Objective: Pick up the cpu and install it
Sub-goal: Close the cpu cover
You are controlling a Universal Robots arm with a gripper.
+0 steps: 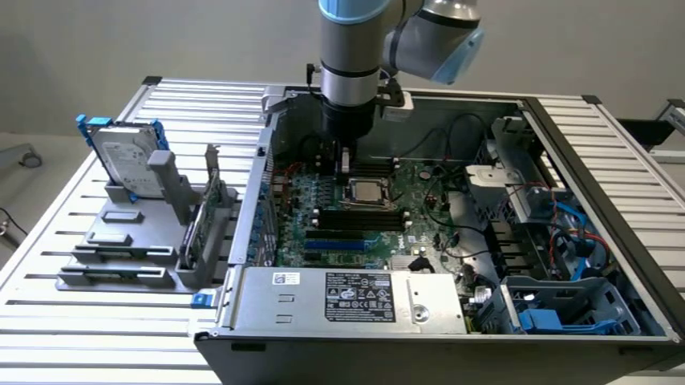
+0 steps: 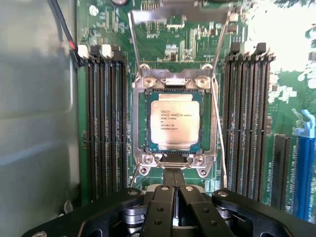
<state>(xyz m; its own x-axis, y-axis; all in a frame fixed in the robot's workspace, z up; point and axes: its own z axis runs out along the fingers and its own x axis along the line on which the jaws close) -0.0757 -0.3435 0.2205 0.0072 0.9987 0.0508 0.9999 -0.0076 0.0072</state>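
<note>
My hand (image 2: 174, 175) is clenched, its fingertips pressed flat together, and it hangs just above the green circuit board (image 1: 321, 200) inside the open computer case (image 1: 631, 233), which lies on the slatted worktop (image 1: 64, 321). The chip (image 2: 174, 122) lies flat in its metal socket frame (image 2: 140, 123) on that board, near my hand but apart from it, between two banks of dark memory slots (image 2: 103, 123). A hard drive (image 1: 120, 156) stands in a grey rack (image 1: 118, 257) by the worktop's edge on the exterior view's left.
</note>
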